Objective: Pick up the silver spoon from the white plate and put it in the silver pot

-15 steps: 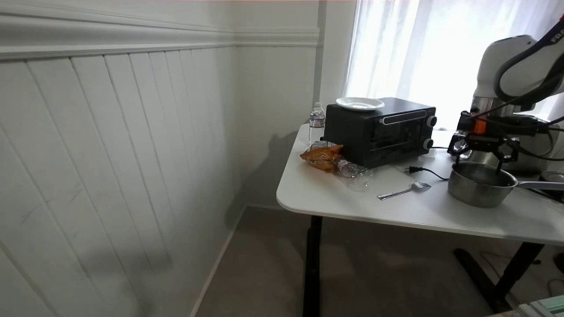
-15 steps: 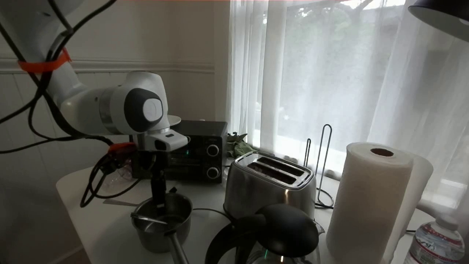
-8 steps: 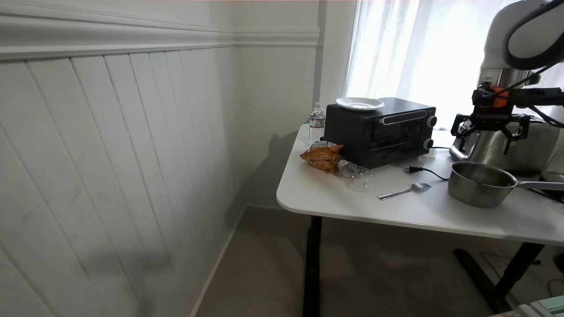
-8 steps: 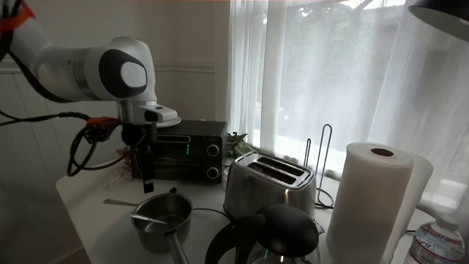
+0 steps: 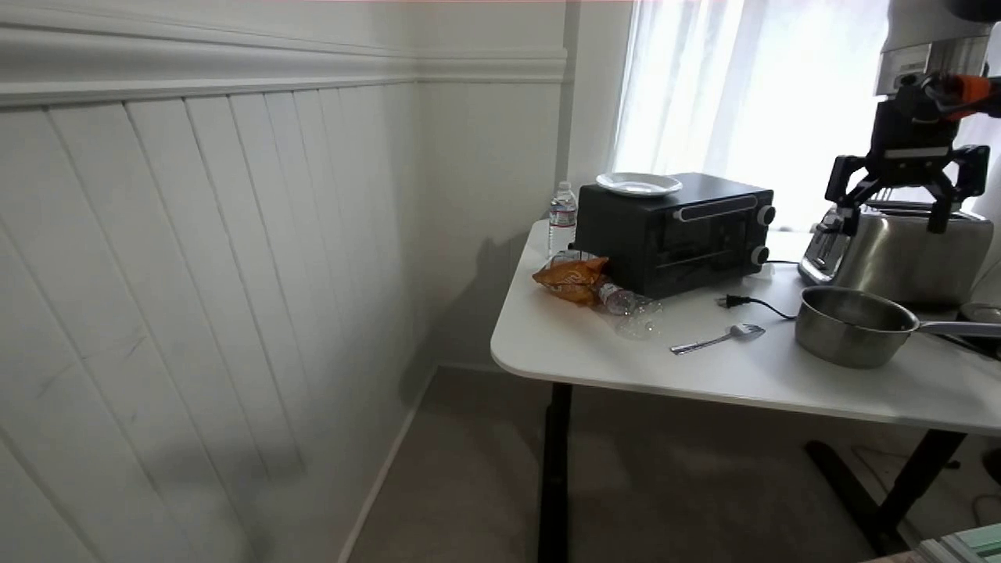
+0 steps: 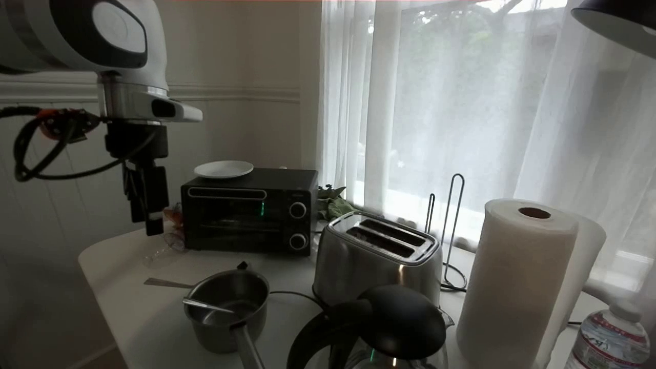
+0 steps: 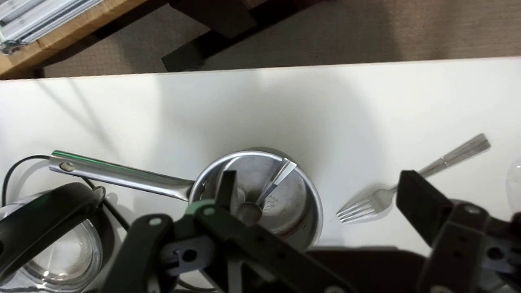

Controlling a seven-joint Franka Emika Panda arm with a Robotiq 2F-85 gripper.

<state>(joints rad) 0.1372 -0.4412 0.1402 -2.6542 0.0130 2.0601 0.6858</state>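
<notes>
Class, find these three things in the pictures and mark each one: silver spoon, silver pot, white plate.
Silver spoon (image 7: pixel 272 187), wrist view: on its handle.
Silver pot (image 5: pixel 844 341), in an exterior view: on its outer wall.
White plate (image 6: pixel 224 168), in an exterior view: on its upper face.

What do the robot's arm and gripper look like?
The rounded white arm has a dark panel around a pale disc, and a silvery wrist collar. The gripper is black, with angular, jointed jaws. Black cables loop near an orange patch.
</notes>
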